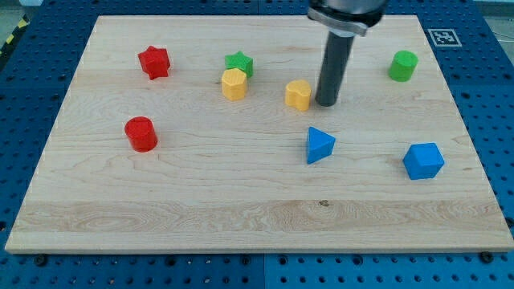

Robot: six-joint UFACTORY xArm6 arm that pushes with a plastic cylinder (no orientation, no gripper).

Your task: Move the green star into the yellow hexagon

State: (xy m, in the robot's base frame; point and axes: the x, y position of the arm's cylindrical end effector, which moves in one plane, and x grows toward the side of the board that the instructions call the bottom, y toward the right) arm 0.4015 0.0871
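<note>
Green star (239, 63), likely light, rigid, slides easily; it touches a yellow block (234, 83). No jaws here: push its far side with my tip (326, 103), now beside the other yellow block (298, 94).

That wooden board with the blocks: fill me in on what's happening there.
A robot arm's dark rod stands on the board, my tip just to the view's right of one yellow block. The green star sits against another yellow block further left. Red and blue blocks and a green cylinder lie scattered, untouched.
</note>
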